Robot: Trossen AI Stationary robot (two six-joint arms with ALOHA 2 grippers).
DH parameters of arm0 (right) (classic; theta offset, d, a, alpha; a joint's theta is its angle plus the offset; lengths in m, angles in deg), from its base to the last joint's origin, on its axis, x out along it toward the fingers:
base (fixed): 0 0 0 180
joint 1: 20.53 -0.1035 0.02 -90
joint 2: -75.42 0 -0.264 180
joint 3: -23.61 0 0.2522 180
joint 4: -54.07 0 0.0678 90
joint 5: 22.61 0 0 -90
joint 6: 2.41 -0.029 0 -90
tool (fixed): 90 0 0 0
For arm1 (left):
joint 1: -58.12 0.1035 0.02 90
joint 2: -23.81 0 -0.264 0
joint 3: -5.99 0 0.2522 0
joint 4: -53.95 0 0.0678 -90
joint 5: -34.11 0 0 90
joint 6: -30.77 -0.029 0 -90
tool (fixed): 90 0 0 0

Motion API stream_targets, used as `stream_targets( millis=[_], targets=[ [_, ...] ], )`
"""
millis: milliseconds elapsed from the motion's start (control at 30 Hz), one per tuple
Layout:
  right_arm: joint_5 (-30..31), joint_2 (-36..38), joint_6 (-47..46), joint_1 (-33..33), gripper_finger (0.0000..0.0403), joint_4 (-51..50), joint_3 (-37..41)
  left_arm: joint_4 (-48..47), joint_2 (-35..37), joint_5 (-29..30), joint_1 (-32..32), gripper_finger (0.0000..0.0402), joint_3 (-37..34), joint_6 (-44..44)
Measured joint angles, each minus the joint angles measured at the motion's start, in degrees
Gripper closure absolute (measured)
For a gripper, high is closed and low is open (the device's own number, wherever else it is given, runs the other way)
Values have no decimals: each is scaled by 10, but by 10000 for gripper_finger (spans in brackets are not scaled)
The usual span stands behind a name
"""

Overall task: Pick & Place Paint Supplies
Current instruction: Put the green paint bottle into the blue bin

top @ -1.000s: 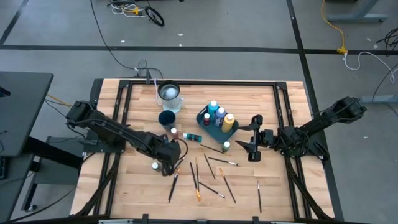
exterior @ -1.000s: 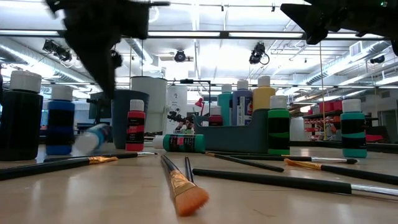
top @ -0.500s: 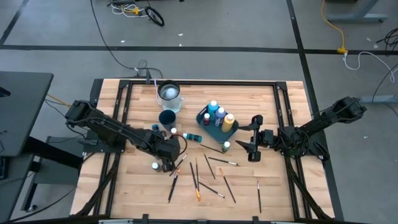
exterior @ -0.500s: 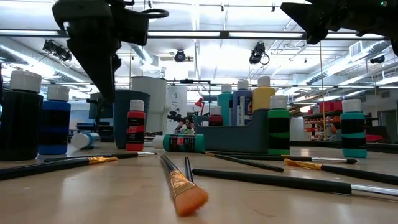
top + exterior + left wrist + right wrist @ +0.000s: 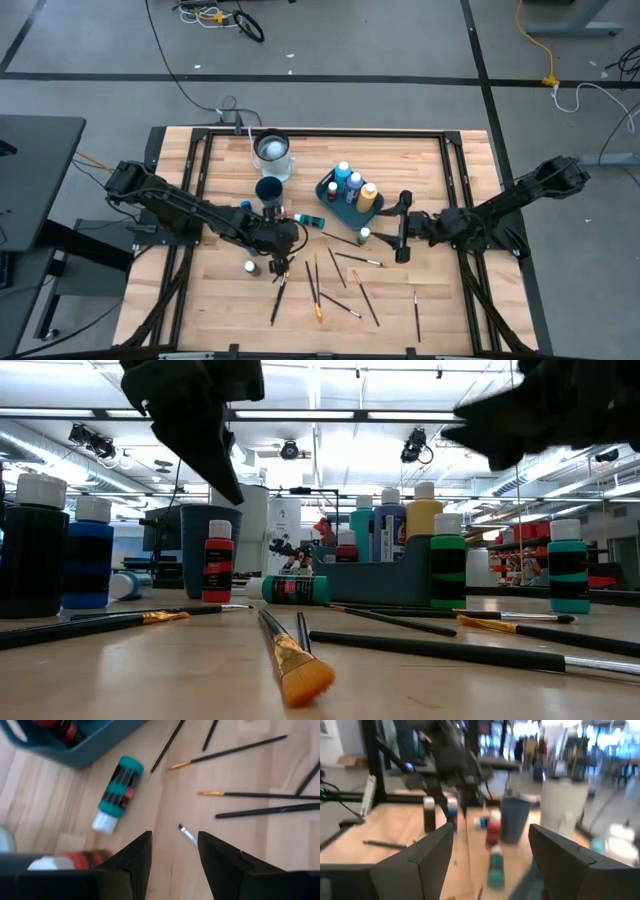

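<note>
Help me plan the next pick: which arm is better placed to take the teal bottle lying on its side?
Left, probably. The left gripper hovers right beside the lying teal bottle, fingers open, with the bottle in its wrist view. The right gripper is farther off, beyond the tray.

I get even, bright light from ceiling strips in the low view, which glare white behind everything and turn both arms into black silhouettes. On the table (image 5: 420, 160) shadows are soft and short. My right wrist view is smeared with motion blur; beyond its fingers (image 5: 427, 862) the bottles are only colour streaks. The left wrist view is milder: the teal bottle (image 5: 116, 792) ahead of its fingers (image 5: 131, 865) looks slightly soft.
</note>
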Motion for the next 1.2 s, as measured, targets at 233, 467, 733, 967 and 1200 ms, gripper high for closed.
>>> stream_targets(
  millis=[233, 467, 733, 967, 1200],
  targets=[
    [-57, -4, -109, 39, 140, -74, 0, 7, 0, 0, 5, 235, 0, -50],
    [-45, -97, -126, 36, 140, -84, -28, 8, 0, 0, 23, 235, 0, -70],
    [-12, -187, -127, 40, 140, -154, -85, 8, 0, -2, 36, 235, 0, -62],
    [-15, -185, -129, 41, 144, -142, -87, 7, 0, -6, 36, 235, 0, -56],
    [-53, -183, -199, 42, 220, -171, -87, 7, 0, -5, 36, 235, 0, -56]
  ],
)
